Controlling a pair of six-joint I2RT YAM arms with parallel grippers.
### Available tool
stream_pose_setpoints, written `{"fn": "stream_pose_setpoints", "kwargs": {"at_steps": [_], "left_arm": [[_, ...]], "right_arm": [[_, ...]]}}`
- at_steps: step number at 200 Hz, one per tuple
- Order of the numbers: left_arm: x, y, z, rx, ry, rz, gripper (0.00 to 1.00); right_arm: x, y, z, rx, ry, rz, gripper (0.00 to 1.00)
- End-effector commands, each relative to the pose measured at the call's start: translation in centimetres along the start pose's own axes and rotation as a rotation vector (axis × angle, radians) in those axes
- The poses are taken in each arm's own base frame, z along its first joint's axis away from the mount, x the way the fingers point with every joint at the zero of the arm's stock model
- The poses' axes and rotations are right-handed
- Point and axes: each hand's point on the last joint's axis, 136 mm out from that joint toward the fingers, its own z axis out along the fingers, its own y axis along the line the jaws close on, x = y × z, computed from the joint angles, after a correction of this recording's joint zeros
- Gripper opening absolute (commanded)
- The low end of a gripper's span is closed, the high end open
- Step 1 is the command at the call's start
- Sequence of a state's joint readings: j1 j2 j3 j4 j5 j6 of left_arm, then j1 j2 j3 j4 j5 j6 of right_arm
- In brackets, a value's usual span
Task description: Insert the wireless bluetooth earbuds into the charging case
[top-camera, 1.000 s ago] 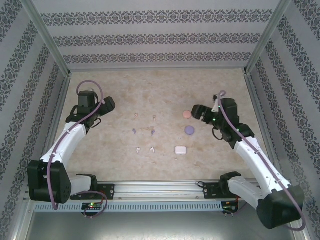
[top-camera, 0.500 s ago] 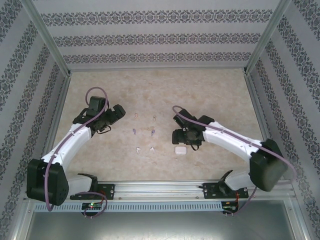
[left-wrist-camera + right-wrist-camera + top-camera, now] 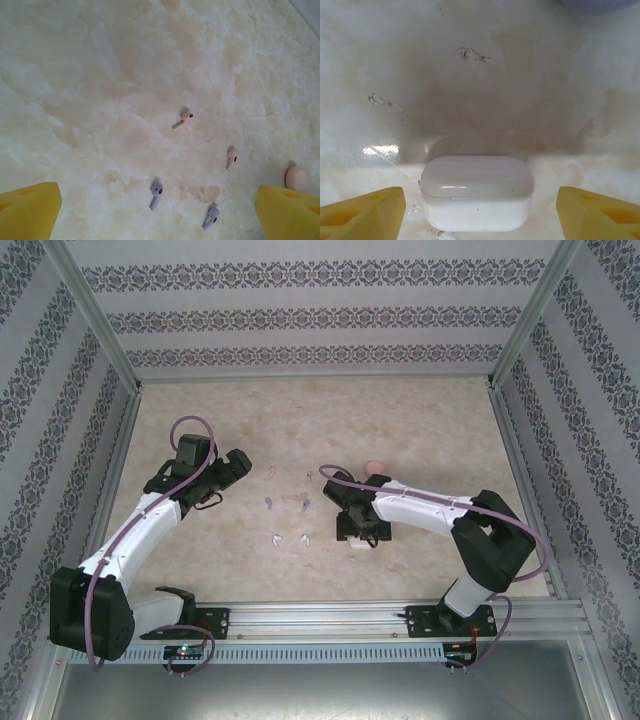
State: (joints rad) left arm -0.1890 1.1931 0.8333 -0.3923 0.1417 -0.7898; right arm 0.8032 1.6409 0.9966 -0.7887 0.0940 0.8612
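Nothing is cased yet; all six earbuds (image 3: 303,539) lie loose on the table (image 3: 430,430), the pink pair (image 3: 182,121) and purple pair (image 3: 156,194) near the left gripper (image 3: 235,465), its fingers (image 3: 27,210) spread wide and empty; the right gripper (image 3: 357,528) hangs parted, holding nothing, astride the white case (image 3: 476,192), whose lid looks shut, though I can't swear to it; opening comes first.

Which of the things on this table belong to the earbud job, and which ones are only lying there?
Belong to the job: pink earbuds, purple earbuds, white earbuds, white case, pink case, purple case.

Not part of it (fixtures; I see nothing loose): patterned walls, front rail.
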Motion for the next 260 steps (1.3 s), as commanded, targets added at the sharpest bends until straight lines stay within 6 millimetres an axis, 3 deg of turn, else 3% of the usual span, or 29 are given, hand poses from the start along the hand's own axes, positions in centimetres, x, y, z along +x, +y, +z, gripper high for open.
{"fn": "stream_pose_setpoints", "kwargs": {"at_steps": [1,80,123,152,175,211,235,260], "left_arm": [[-0.4,-0.5,-0.3,0.017,-0.031,0.027,1.0],[-0.6,-1.2,-0.9,0.041,-0.033,0.032,1.0],[-0.7,-1.3,-1.8,0.036,-0.027,-0.012,1.0],[-0.4,-0.9,-2.0,0.015,-0.021,-0.037,1.0],[-0.5,-1.1,-1.5,0.043,-0.047,-0.034,1.0],[-0.7,-3.7,-1.0,0.233,-0.105,0.024,1.0],[-0.3,-5.2,-0.9,0.375,-0.135,0.055,1.0],[0.2,-6.9,-1.3,0.531,-0.152,0.064,0.99]], "right_arm": [[0.4,-0.5,1.2,0.034,-0.003,0.034,0.79],[0.7,-0.6,3.6,0.047,0.018,0.042,0.72],[1.2,-0.7,4.0,0.027,0.028,0.047,0.58],[1.2,-0.3,3.3,-0.022,0.016,0.056,0.47],[0.1,0.9,1.0,-0.108,-0.026,0.068,0.45],[-4.5,3.9,-4.6,-0.312,-0.138,0.134,0.46],[-9.7,5.8,-8.5,-0.465,-0.21,0.245,0.46],[-14.9,8.1,-11.2,-0.611,-0.23,0.377,0.46]]}}
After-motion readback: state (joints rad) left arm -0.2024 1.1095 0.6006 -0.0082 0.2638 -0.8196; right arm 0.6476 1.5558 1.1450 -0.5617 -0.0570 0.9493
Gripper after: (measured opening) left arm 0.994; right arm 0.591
